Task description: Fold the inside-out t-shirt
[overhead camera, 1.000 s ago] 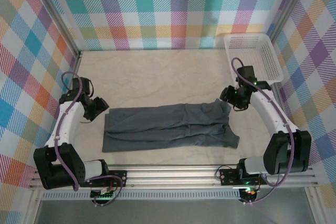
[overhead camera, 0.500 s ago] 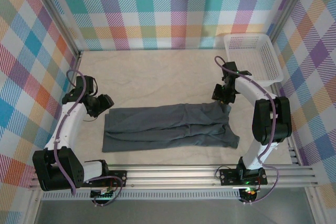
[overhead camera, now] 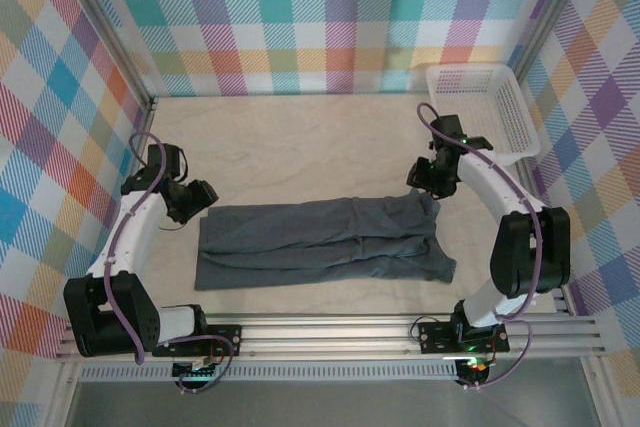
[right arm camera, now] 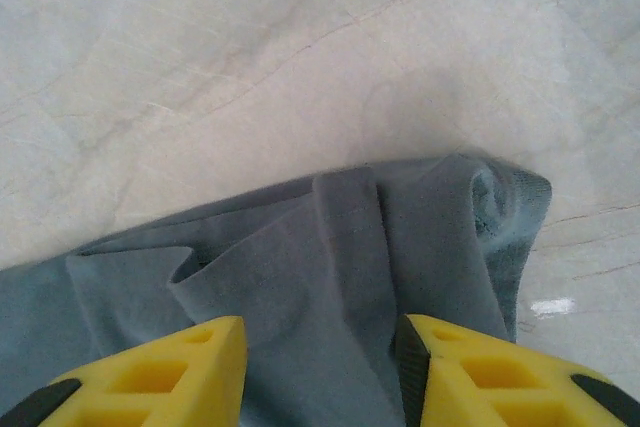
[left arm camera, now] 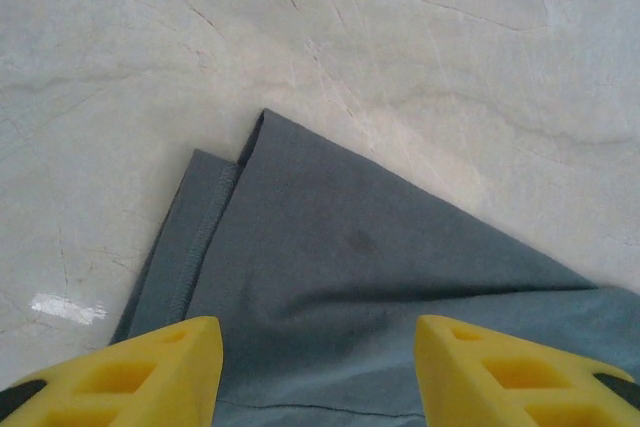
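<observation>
- One lengthwise fold looks done: the t-shirt [overhead camera: 325, 243] lies on the bench [overhead camera: 300, 137] as a long, double-layered band between the two arms, its right end rumpled.
- Both grippers stand part open and hold nothing: the left gripper [overhead camera: 197, 197] over the far-left corner, the right gripper [overhead camera: 425, 179] over the bunched far-right corner.
- What remains, I judge, is the crosswise folding into a compact packet.

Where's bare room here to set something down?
Widest: bare table between the back wall and the t-shirt, left of the basket. A thinner strip lies between t-shirt and near rail. Crowded: the t-shirt's ends, under the left gripper and right gripper.
</observation>
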Robot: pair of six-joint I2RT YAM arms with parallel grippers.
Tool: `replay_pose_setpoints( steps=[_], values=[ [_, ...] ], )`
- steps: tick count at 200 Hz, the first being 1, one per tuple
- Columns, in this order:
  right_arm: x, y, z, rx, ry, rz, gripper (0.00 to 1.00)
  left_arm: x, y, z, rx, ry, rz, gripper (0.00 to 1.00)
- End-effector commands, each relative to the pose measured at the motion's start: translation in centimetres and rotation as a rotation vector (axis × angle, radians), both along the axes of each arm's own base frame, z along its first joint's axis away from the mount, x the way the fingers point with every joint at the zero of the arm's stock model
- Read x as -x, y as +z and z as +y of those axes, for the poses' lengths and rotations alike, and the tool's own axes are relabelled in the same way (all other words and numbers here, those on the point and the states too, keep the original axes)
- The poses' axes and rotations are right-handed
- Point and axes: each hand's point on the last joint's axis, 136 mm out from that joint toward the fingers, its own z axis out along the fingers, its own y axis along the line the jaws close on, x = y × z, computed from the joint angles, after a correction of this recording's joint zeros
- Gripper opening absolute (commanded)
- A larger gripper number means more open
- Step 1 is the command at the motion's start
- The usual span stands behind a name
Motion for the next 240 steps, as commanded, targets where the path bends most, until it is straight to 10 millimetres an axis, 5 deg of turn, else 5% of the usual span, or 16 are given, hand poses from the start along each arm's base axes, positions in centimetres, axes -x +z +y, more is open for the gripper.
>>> replay_pose_setpoints(
  steps=[1,22,52,74,95,130,138,145,156,169,203,240],
  values=[
    [-0.1,-2.9,0.5,0.001,0.014,0.081,0.44,-0.3,0.1,-0.5,0.004,-0.032,-0.005,0.53],
    [-0.8,-4.0,1.3,-0.034,0.016,0.104,0.36,-0.1,0.3,-0.4,-0.008,-0.034,-0.010,0.53],
    [-0.8,-2.3,1.5,-0.028,0.023,0.070,0.01,0.3,0.1,-0.1,-0.025,-0.034,0.000,0.53],
    [1.0,0.1,1.1,-0.033,0.013,0.027,0.00,0.3,-0.3,-0.3,-0.017,-0.034,0.005,0.53],
    [5.3,1.0,1.8,-0.103,0.000,0.013,0.00,0.1,-0.5,-0.3,-0.014,-0.032,0.008,0.54],
    [16.4,-1.1,1.2,-0.201,-0.137,0.017,0.00,0.0,-0.8,-0.1,-0.026,-0.030,0.008,0.54],
    [17.6,-1.0,0.7,-0.225,-0.172,-0.027,0.06,0.0,-1.0,-0.1,-0.022,-0.029,0.007,0.54],
    [18.1,-0.5,0.3,-0.237,-0.197,-0.077,0.24,-0.2,-1.3,-0.3,-0.014,-0.031,0.008,0.54],
    [17.8,0.8,0.0,-0.256,-0.208,-0.156,0.50,-0.5,-1.5,-0.6,-0.001,-0.040,0.012,0.53],
    [16.8,2.5,-0.1,-0.249,-0.199,-0.208,0.64,-0.9,-1.4,-1.1,0.004,-0.066,0.007,0.54],
    [12.0,3.2,2.8,-0.199,-0.010,-0.120,0.69,-1.6,0.3,-3.5,0.069,-0.162,-0.083,0.54],
    [7.6,-0.6,6.0,-0.123,0.131,0.030,0.70,-0.8,2.4,-8.2,0.277,-0.336,-0.164,0.55]
  ],
)
